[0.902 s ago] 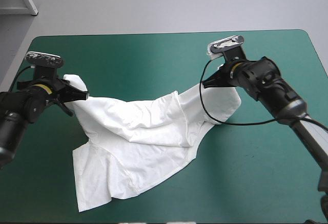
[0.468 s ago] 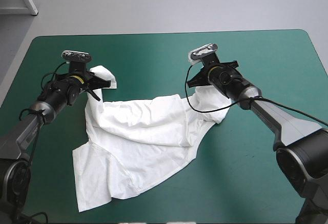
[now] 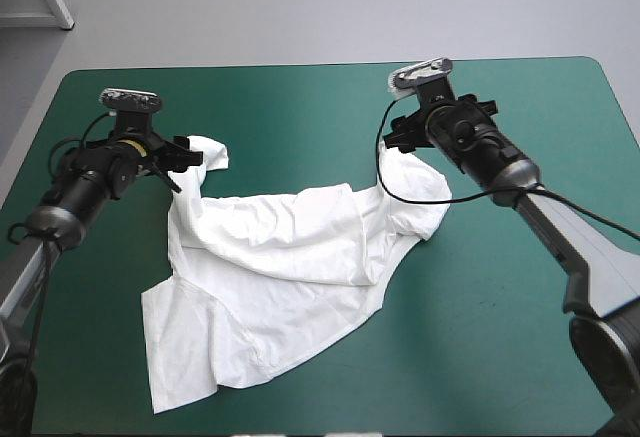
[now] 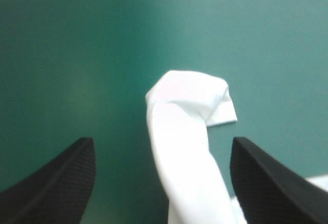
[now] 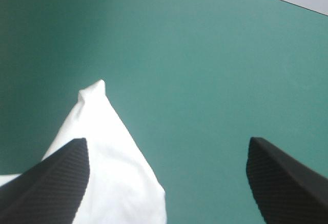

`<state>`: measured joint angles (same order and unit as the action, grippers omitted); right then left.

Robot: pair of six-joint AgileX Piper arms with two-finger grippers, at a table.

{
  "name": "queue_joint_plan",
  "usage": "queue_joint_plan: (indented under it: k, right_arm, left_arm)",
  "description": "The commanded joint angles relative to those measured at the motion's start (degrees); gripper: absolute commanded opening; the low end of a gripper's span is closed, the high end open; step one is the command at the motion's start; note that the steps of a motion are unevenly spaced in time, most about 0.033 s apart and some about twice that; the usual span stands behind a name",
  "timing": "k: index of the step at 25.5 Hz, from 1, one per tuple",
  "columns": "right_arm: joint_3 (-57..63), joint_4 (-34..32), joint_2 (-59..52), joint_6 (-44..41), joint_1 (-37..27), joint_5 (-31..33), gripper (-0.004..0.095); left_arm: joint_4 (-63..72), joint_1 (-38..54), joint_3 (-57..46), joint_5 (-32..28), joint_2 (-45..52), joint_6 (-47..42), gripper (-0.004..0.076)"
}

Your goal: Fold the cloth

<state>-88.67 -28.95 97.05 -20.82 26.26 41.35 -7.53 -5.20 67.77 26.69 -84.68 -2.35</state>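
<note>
White T-shirt (image 3: 270, 267) lies rumpled on the teal-green cover (image 3: 300, 107), left of the table's middle. It is partly spread, and its broad lower part reaches toward the near edge. One far corner runs up to the left gripper (image 3: 186, 162). A longer stretch trails across to the right gripper (image 3: 393, 135). Heavy creases cross the shirt's middle.

Left wrist view: I read the black fingers (image 4: 56, 183) as standing wide apart with nothing pinched. A rolled white strip of the shirt runs up between them and ends just ahead in a folded-over tip on the cover. Near the wrist the strip passes close by one finger's base. I cannot tell whether it touches.

Right wrist view: these fingers (image 5: 287, 183) are also spread wide and grip nothing. A white peak of the shirt rises beside one finger, and its lower part passes behind that finger. The other finger has only bare cover around it.

High view: the two grippers are well apart from each other, both at the shirt's far side. The left one is nearer the table's left edge, the right one just past the table's middle.
</note>
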Motion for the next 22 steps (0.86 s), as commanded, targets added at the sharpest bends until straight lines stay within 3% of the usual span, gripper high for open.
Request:
queue_joint_plan:
  k: [1,5,11,16,22]
  right_arm:
    - [-2.1,0.2,-8.1,1.7,-0.4,8.6,0.0762]
    - [-2.0,2.2,-11.7,4.1,-0.4,18.2,0.0714]
    - [1.1,7.7,-15.3,8.1,-0.4,22.6,0.0655]
    - [6.1,12.7,-17.3,10.8,-0.4,22.4,0.0655]
    - [9.9,14.5,-18.0,11.6,-0.4,22.7,0.0654]
  left_arm:
    - [0.3,-0.2,3.8,13.5,9.1,-0.5,0.0529]
    - [0.3,-0.2,3.6,30.6,14.9,-0.4,0.0527]
    - [0.5,-0.2,1.0,45.7,18.9,1.0,0.0527]
    - [3.1,-0.2,-9.9,40.6,22.3,1.4,0.0527]
    - [11.3,-0.2,-24.4,24.0,20.2,5.9,0.0527]
